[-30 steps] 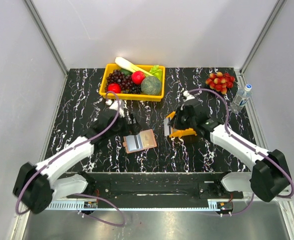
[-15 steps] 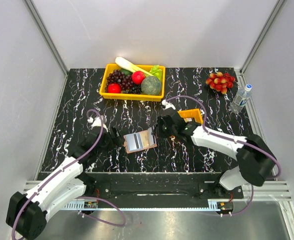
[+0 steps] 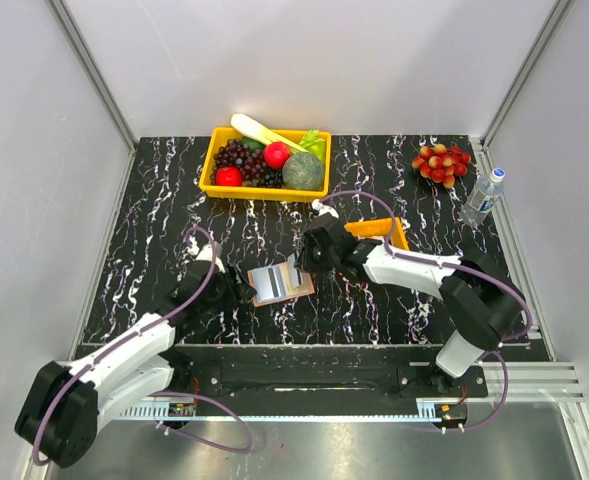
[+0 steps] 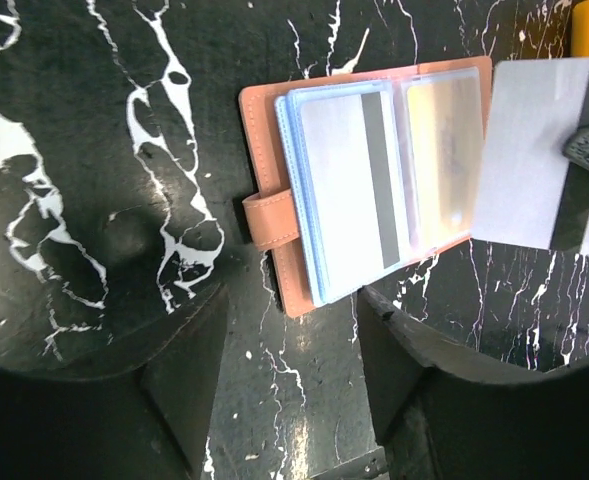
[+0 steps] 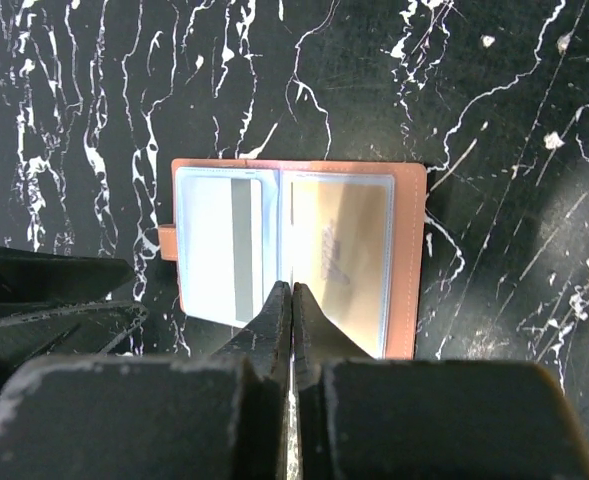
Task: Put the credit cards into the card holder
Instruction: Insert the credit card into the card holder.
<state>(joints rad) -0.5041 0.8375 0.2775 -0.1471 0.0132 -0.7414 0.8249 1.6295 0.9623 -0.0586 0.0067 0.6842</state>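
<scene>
Two grippers flanked the open tan-pink leather-like card holder (image 3: 280, 284) in the top view, left gripper (image 3: 237, 287) on one side and right gripper (image 3: 304, 262) opposite.

Left wrist view: jaws stood parted and empty. The holder lay just ahead, its glossy clear sleeves (image 4: 444, 150) showing stored cards (image 4: 349, 185), with a thin grey plastic credit card (image 4: 529, 150) beyond.

Right wrist view: jaws were clenched on that card, edge-on above the fold, seemingly for insertion.
</scene>
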